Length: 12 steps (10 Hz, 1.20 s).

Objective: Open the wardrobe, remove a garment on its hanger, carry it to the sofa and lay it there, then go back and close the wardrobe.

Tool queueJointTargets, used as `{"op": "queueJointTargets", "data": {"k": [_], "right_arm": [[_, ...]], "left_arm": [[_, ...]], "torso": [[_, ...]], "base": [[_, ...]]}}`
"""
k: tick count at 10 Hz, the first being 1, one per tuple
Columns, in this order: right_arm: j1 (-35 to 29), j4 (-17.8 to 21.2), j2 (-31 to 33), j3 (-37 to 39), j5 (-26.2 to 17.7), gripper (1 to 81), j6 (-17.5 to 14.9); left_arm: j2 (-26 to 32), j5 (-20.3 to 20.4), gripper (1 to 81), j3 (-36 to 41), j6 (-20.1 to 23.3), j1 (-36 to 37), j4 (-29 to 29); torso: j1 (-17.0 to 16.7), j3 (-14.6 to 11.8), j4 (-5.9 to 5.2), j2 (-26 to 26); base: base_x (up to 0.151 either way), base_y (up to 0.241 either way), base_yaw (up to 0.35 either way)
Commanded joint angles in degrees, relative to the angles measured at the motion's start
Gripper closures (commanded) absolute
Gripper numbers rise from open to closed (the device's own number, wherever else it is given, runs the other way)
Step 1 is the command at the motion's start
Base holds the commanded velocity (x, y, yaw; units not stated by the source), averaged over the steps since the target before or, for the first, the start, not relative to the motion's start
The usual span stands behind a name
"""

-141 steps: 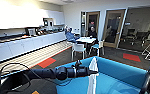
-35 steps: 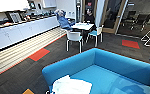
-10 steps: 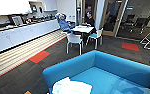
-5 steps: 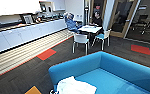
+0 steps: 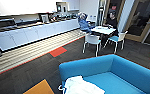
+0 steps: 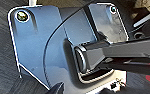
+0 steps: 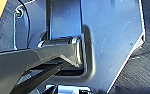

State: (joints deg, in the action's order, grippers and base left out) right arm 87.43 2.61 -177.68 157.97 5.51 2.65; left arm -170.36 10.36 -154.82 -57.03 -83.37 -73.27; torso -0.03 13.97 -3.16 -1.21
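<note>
Nearest the robot, a white T-shirt lies crumpled on the seat of a bright blue sofa, close to the sofa's near arm. A thin white hanger hook pokes out beside the shirt, over that arm. An orange floor panel sits just beside the sofa on dark carpet. Both tools are fully open, and neither holds anything; the wrist cameras look onto the robot's own dark plates and bars.

Beyond the sofa stand two small white chairs at a white tabletop, where two people sit. Farther off, a long white kitchen counter runs along the wall.

The garment looks laid down, so the return to the wardrobe seems next. Doing it well means turning away from the sofa with room to spare, keeping both arms clear of the hanger hook.
</note>
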Motion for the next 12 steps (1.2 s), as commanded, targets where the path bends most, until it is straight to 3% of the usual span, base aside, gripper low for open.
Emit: {"op": "queueJointTargets", "data": {"k": [1, 7, 9, 10, 11, 12], "right_arm": [[-1.07, 0.03, -0.77, -0.3, -3.84, 1.0, -0.27], [-0.54, 0.12, 0.11, -0.21, -3.84, 1.0, -0.27], [-0.54, 0.12, 0.11, -0.12, -3.76, 1.0, -0.27], [-0.45, 0.12, 0.11, -0.12, -3.75, 1.0, -0.27], [-0.45, 0.12, 0.11, -0.12, -3.84, 1.0, -0.18], [-0.46, 0.12, 0.11, -0.12, -3.76, 1.0, -0.18]], "left_arm": [[-0.07, -2.8, 1.0, -0.04, 0.34, 1.32, -0.47], [-1.39, -4.65, 1.0, -0.04, 0.77, 2.02, -0.91], [-1.74, -4.65, 1.0, -0.04, 1.12, 2.02, -0.91], [-1.83, -4.65, 1.0, -0.04, 1.13, 2.02, -0.91], [-1.91, -4.65, 1.0, -0.04, 1.3, 2.02, -0.92], [-1.91, -4.74, 1.0, -0.04, 1.39, 2.11, -0.91]], "torso": [[0.03, 0.0, 0.0, 0.0], [0.03, 0.0, 0.0, 0.0], [0.03, -4.38, 0.0, 0.02], [0.03, -5.36, 0.0, 0.02], [0.03, -2.31, 0.0, 0.02], [0.03, -3.7, 0.0, 0.0]], "base": [[0.0, 0.0, 0.337], [0.0, 0.0, 0.337], [0.0, 0.0, 0.337], [0.0, 0.0, 0.337], [0.0, 0.0, 0.337], [0.0, 0.0, 0.337]]}}
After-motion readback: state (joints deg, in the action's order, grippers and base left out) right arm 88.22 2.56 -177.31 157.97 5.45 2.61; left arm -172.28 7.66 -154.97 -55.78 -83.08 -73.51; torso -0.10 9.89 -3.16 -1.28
